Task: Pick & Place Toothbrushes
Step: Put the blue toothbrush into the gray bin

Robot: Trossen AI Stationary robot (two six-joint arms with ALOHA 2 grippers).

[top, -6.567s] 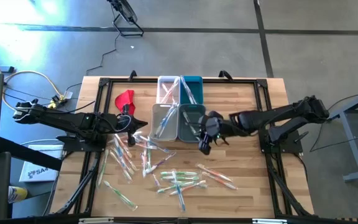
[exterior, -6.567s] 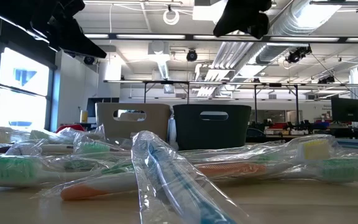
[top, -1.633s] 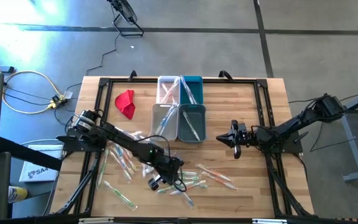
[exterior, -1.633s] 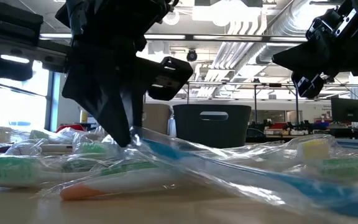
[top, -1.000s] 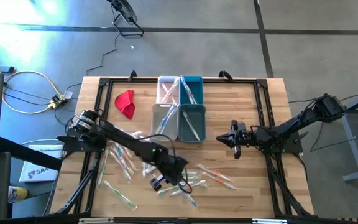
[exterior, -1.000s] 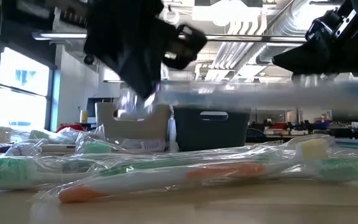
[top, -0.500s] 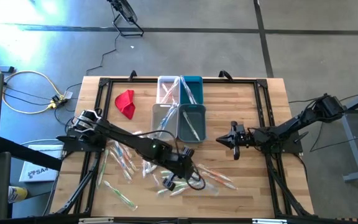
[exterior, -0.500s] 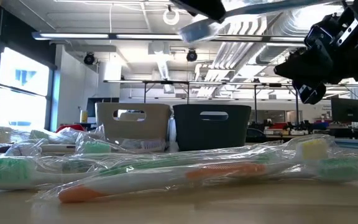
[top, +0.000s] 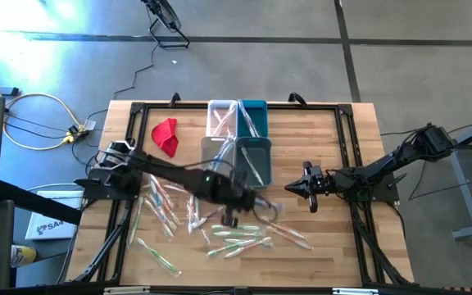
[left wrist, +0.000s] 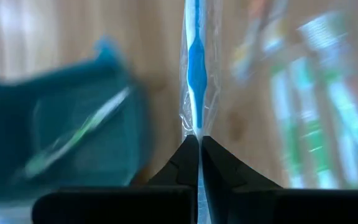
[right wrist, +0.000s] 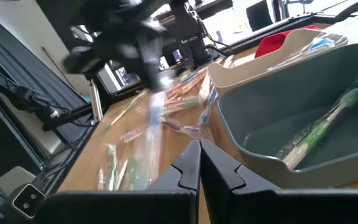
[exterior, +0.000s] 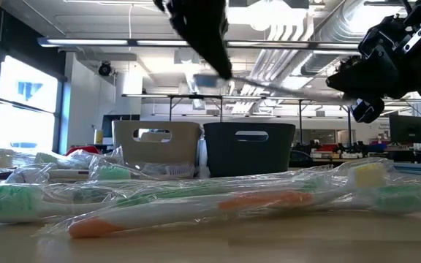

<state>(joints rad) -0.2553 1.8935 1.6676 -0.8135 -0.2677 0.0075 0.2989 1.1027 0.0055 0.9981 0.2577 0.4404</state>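
Many wrapped toothbrushes [top: 238, 238] lie scattered on the wooden table in front of four small bins. My left gripper [top: 233, 216] hangs above them just near of the dark grey bin [top: 253, 161], shut on a blue toothbrush [left wrist: 195, 56] in a clear wrapper. The dark grey bin holds a green toothbrush [right wrist: 319, 134]. To the right of the bins, my right gripper [top: 302, 188] hovers shut and holds nothing. My left gripper pinches the wrapped blue toothbrush near its head between its two fingertips. The fingers slant down from above, and the toothbrush lies crosswise to them, nearly level. It hangs clear of the table and of the pile [exterior: 269, 85].
A light grey bin [top: 216, 160], a clear bin [top: 222, 117] and a teal bin [top: 252, 117] stand with the dark grey one at the table's far middle. A red cloth [top: 165, 135] lies at the far left. Bare wood shows on the table's right part [top: 326, 233].
My left gripper has risen with the blue toothbrush and gone toward the table's right and far edges, toward the dark grey bin, rolling its wrist as it went. The toothbrush has swung round with it and hangs higher above the pile.
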